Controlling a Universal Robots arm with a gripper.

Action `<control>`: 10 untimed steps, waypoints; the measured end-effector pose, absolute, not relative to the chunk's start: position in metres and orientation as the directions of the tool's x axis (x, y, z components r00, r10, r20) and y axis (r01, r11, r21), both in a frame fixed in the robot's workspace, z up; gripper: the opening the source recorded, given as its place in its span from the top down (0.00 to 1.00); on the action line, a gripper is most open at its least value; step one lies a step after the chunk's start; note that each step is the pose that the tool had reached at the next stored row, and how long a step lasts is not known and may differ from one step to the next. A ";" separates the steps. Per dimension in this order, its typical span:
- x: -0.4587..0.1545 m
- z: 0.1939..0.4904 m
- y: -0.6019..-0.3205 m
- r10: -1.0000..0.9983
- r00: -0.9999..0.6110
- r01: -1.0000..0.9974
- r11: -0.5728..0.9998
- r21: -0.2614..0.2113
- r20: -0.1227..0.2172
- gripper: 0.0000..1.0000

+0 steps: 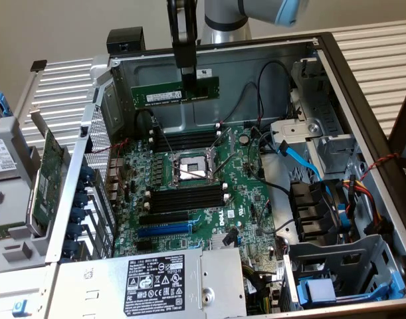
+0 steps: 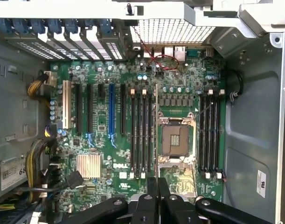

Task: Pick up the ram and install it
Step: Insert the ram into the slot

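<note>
The end effector point(image 1: 187, 77) is pinched narrow on the top edge of the ram point(image 1: 175, 94). The stick hangs level in the air over the open computer case point(image 1: 362, 133), above the far end of the motherboard point(image 1: 209, 212) and well clear of it. So the pick-up looks done to me and the installing not yet begun; this is the carrying stage.

In the wrist view the ram shows edge-on as a thin line. It runs parallel to the memory slots point(image 2: 142, 135) and appears just beside one bank, on the side of the processor socket point(image 2: 176, 140) (not squarely over any slot, as far as I can tell). Seating it would call, I reckon, for its bottom edge to be lined up over one slot, that slot's end clips open, and a straight press down.

Counting: one ram, one end effector, one socket. The slots come in two banks of four, one either side of the socket, eight in all, and every one looks empty. One larger green card point(image 1: 51, 169) sits outside the case at the exterior view's left.
</note>
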State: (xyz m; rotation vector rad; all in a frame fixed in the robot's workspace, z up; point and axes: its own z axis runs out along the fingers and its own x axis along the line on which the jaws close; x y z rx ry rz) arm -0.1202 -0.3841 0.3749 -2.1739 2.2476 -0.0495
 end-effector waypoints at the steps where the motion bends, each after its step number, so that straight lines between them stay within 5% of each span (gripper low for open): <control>1: -0.120 0.374 -0.385 -0.999 -0.034 -0.999 0.033 -0.033 0.011 0.88; 10: -0.120 0.362 -0.386 -0.999 -0.044 -0.998 0.044 -0.035 0.007 0.88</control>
